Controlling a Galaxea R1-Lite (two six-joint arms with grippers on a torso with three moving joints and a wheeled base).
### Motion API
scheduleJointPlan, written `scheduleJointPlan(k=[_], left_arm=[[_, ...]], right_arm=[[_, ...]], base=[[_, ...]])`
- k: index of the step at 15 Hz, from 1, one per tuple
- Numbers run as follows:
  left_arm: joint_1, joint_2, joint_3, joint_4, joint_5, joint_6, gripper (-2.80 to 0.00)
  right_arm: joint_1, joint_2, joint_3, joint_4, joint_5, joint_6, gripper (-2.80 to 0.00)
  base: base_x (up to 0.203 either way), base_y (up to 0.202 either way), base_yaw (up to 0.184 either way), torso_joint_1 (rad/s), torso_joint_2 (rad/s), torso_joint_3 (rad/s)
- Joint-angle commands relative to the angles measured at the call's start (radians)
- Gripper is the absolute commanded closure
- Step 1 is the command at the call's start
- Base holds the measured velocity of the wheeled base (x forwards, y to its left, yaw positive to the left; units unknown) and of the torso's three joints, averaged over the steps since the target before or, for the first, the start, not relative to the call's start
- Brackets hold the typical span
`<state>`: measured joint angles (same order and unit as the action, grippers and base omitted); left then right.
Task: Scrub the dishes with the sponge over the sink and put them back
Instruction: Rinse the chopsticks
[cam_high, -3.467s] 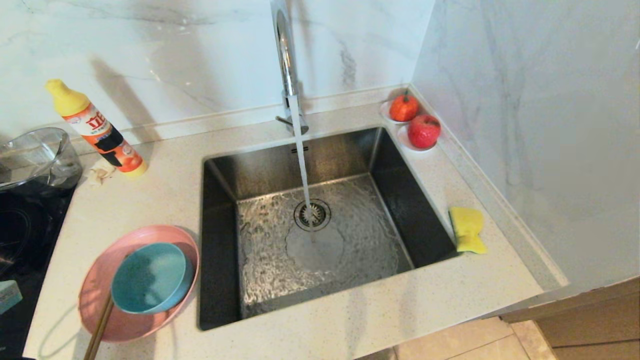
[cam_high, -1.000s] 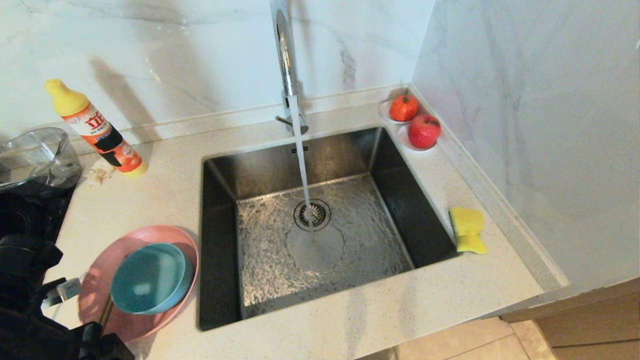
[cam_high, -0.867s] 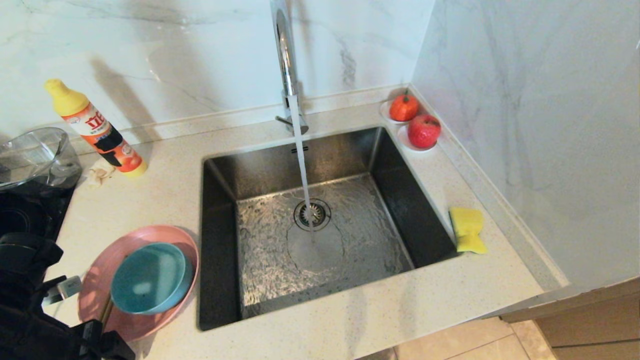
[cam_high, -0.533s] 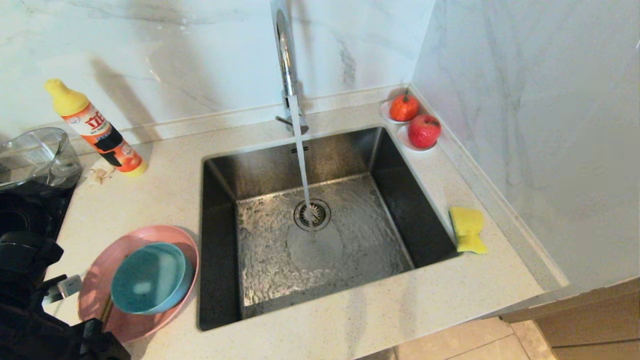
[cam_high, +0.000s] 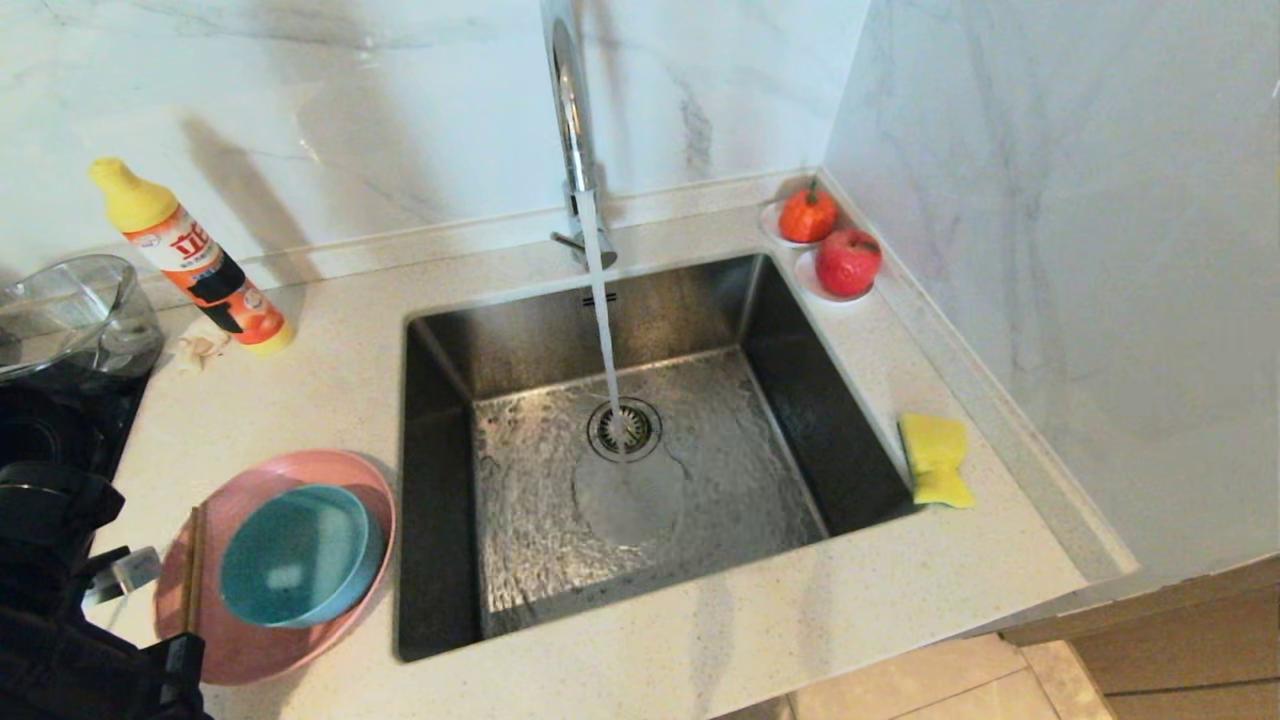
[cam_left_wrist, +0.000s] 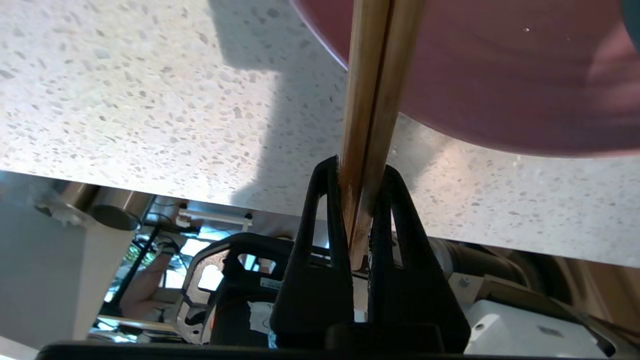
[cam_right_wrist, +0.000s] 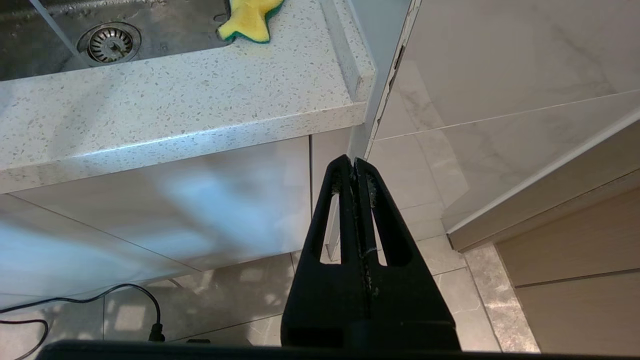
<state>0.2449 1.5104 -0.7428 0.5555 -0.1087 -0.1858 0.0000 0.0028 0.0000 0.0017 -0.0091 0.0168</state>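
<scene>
1. Left gripper (cam_left_wrist: 359, 175): fingers closed on a pair of wooden chopsticks (cam_left_wrist: 372, 100) at the table (cam_high: 330, 400) edge, left of the sink (cam_high: 620, 470); their far ends lie on the pink plate (cam_high: 250, 650).
2. Teal bowl (cam_high: 295, 555): sits in the plate.
3. Sponge (cam_high: 935, 460): right of the sink, untouched.
4. Right gripper (cam_right_wrist: 356, 172): fingers shut, empty, parked above table height.
5. Step, as judged: clearing the chopsticks; next, lift them off without dragging the plate.

Chopsticks (cam_high: 190, 570), detergent bottle (cam_high: 190, 260), two fruits (cam_high: 830, 245)
</scene>
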Motion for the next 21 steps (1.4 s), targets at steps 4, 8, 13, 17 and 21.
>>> scheduleJointPlan(k=[4,8,13,17,21], left_arm=[[-0.001,-0.016,-0.003,0.003,0.000,-0.003,0.00],[-0.001,-0.094,-0.022,0.006,-0.007,-0.004,0.00],[0.016,-0.284,-0.079,0.058,0.001,-0.008,0.00],[0.026,-0.458,-0.140,0.123,0.093,-0.007,0.00],[0.025,-0.543,-0.313,0.123,0.106,-0.044,0.00]], right_arm=[[0.000,0.000,0.000,0.000,0.000,0.000,0.00],[0.000,0.000,0.000,-0.002,0.000,0.000,0.00],[0.000,0.000,0.000,0.000,0.000,0.000,0.00],[0.000,0.000,0.000,-0.002,0.000,0.000,0.00],[0.000,0.000,0.000,0.000,0.000,0.000,0.00]], base=[[0.000,0.000,0.000,0.000,0.00,0.000],[0.000,0.000,0.000,0.000,0.00,0.000],[0.000,0.000,0.000,0.000,0.00,0.000],[0.000,0.000,0.000,0.000,0.00,0.000],[0.000,0.000,0.000,0.000,0.00,0.000]])
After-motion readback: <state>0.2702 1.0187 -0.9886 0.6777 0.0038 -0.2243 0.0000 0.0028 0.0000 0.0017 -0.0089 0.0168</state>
